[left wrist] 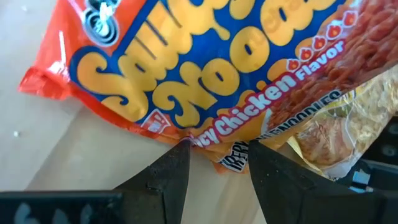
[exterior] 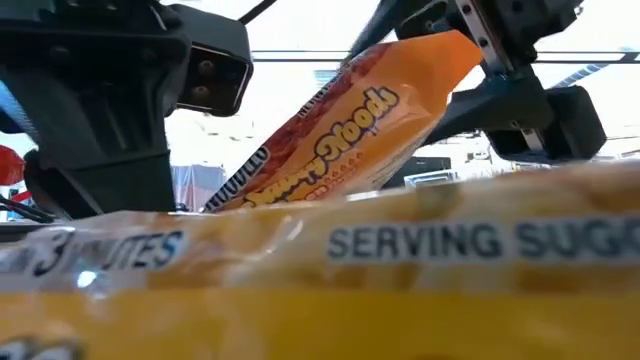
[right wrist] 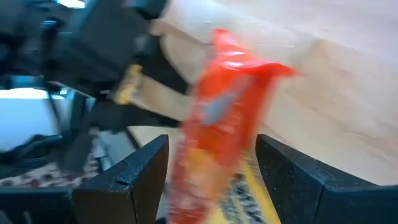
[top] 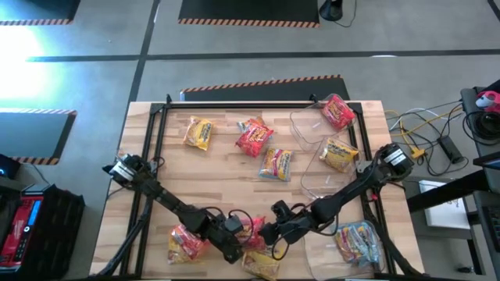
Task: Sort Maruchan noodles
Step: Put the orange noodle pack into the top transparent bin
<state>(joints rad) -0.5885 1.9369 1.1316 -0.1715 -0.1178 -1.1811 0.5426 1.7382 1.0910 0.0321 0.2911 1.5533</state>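
The red packet (top: 251, 232) sits at the near edge of the table, propped up on its edge between the two grippers, just above a yellow packet (top: 262, 265) lying flat beneath it. From the low camera it leans at a slant, its long axis rising from the left arm's side up toward the right arm's side.

The left gripper (top: 233, 248) has it: in the left wrist view the two dark fingers (left wrist: 168, 180) pinch the packet's lower edge, so that claw is clamped on the red packet. The right gripper (top: 269, 232) is just on the other side of the packet, its fingers (right wrist: 134, 171) spread wide apart with the packet standing in the gap but, as far as I can tell, not touching either one.

So the packet lies straight ahead of the right claw, edge-on to it, and the left arm is the closer one. It looks to me like a handover is being set up; the right claw would need to close across the packet's thin faces.

Beyond the red packet, another packet (top: 185, 243) lies beside the left arm, and more sit farther up the table, some in the clear tubs (top: 312, 125).
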